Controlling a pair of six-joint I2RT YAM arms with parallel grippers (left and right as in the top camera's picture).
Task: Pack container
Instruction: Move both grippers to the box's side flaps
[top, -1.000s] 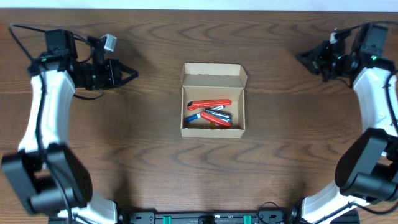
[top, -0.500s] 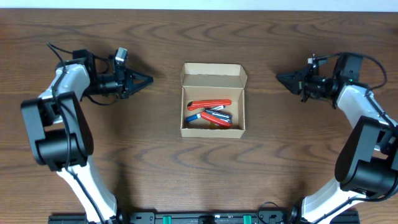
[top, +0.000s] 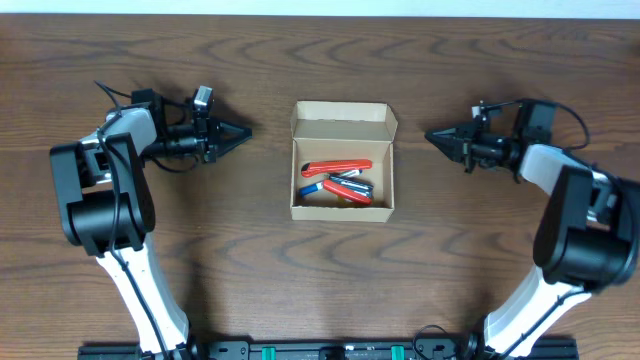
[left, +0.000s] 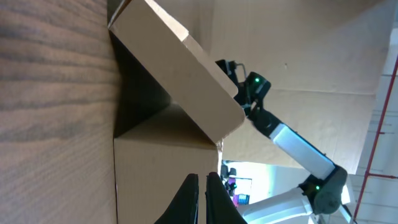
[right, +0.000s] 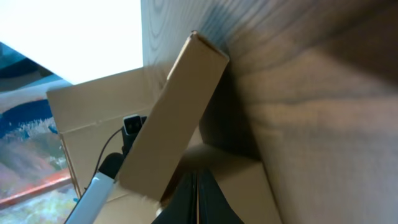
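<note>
Tan container (top: 343, 124), red-blue contents (top: 338, 182) indistinct

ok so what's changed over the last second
Both arms swung in toward the cardboard box: the left gripper moved rightward and the right gripper leftward, and each now points at a side of the box without touching it. Both stayed shut and empty, so nothing was picked up or released. The box and the pens inside did not move.
</note>
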